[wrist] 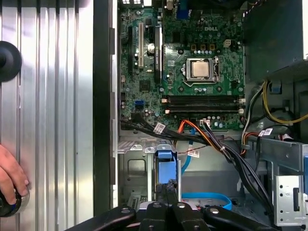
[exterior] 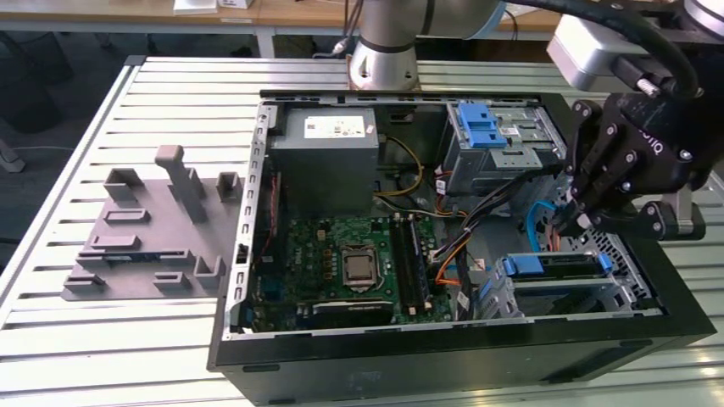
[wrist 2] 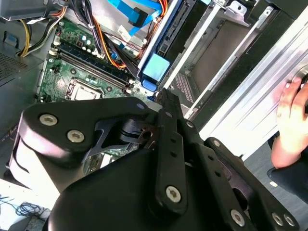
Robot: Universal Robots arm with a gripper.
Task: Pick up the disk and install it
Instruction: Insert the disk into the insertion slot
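The disk (exterior: 551,264) lies flat in the drive bay at the near corner of the open computer case, on the exterior view's right, its blue rails showing. Both wrist views show it end-on as a light-blue tab (wrist: 164,162) (wrist 2: 155,67) in the metal bay. My gripper (exterior: 565,222) hangs just above the disk, with a small gap between them. Its black fingers (wrist: 167,188) are pressed together with nothing between them, and their tip (wrist 2: 163,96) sits close to the blue tab.
The case holds a green motherboard (exterior: 351,263), a grey power-supply box (exterior: 328,161), a metal cage with a blue latch (exterior: 487,127) and loose cables (wrist: 211,139). A grey fixture (exterior: 147,237) lies on the slatted table. A person's hand (wrist: 9,183) rests on a black knob beside the case.
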